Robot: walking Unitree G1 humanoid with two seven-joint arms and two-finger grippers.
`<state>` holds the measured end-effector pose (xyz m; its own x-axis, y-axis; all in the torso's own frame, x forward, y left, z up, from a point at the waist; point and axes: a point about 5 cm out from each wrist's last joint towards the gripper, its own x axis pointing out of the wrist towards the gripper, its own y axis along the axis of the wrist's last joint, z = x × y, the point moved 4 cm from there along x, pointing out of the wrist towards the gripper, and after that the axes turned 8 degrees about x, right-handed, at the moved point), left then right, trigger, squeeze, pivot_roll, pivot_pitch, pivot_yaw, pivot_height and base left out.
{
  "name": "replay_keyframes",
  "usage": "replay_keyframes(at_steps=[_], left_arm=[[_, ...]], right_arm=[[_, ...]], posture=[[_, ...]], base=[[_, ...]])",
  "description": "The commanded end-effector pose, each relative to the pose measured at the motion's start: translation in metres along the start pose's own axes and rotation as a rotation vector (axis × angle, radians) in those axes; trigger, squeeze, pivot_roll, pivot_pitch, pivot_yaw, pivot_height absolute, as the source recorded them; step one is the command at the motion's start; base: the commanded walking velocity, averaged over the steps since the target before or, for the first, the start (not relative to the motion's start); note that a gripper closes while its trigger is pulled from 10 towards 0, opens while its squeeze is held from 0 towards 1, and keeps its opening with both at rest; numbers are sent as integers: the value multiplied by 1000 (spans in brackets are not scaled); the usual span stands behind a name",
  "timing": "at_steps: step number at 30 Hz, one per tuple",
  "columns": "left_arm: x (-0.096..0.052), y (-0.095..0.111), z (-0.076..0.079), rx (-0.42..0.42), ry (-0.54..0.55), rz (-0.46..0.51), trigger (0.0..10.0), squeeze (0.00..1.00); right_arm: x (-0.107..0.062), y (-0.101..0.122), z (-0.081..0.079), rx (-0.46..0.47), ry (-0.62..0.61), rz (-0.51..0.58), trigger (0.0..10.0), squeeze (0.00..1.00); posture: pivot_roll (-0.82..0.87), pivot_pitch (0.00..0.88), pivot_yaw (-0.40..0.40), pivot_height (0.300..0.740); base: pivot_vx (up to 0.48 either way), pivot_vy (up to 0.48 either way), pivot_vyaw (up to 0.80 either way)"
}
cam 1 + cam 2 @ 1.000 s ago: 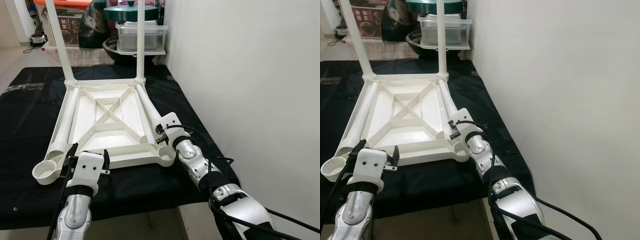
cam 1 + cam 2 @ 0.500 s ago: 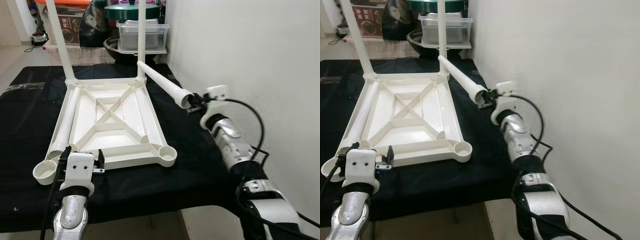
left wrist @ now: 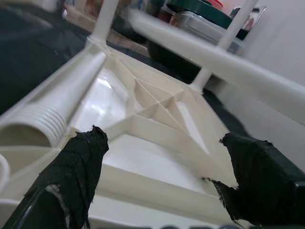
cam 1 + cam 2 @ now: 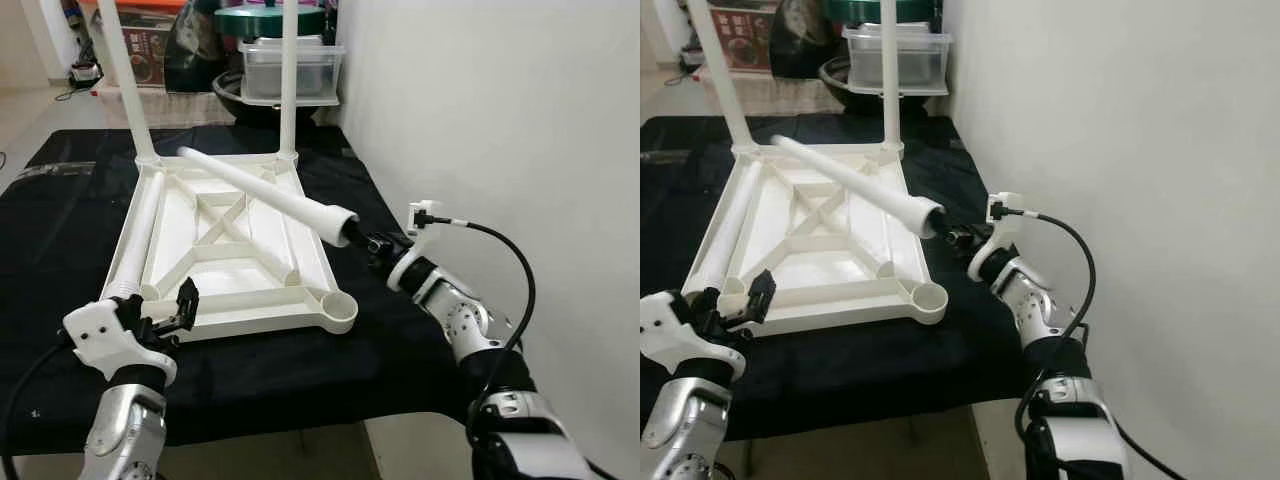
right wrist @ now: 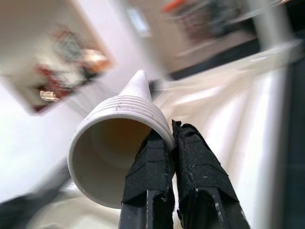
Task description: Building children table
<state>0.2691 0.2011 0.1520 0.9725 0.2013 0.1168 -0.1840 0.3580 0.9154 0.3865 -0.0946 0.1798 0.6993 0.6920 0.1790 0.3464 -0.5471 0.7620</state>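
Here the right gripper [image 4: 372,240] pinches a white leg [image 4: 265,190] by its rim above the upturned tabletop [image 4: 232,245]. The left gripper [image 4: 165,312], fingers wide, waits at the tabletop's near edge. The leg's threaded end probably needs squaring to the empty corner socket [image 4: 340,312].

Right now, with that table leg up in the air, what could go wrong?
The right gripper pinches only the rim of the loose leg, so the long leg might twist or slip out. Its far tip hangs near the two upright legs and could knock them when swung. The left gripper is open beside the upturned tabletop, so the tabletop may slide.
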Motion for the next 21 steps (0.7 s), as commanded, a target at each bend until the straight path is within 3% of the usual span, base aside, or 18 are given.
replay_keyframes(at_steps=[1,2,10,11,14,21], left_arm=[[-3,-8,12,-158,16,-11,10000,0],[-3,-8,7,-269,37,-12,10000,0],[-3,6,5,-401,0,41,10000,0],[-3,6,5,-401,0,41,10000,0],[-6,23,16,-510,-93,97,10000,0],[-7,32,17,-593,-136,125,10000,0]], right_arm=[[-2,3,-6,26,47,14,0,0],[-3,-10,-20,83,150,-45,0,0],[-16,-37,-28,151,244,-180,0,0],[-16,-37,-28,151,244,-180,0,0],[-21,-42,-23,169,224,-209,0,0],[-21,-44,-30,202,265,-218,0,0]], posture=[[23,0,-89,740],[20,0,-84,740],[29,0,-91,740],[29,0,-91,740],[31,0,-93,740],[36,0,-96,740]], base=[[0,0,0],[0,0,0],[0,0,0],[0,0,0],[0,0,0],[0,0,0]])
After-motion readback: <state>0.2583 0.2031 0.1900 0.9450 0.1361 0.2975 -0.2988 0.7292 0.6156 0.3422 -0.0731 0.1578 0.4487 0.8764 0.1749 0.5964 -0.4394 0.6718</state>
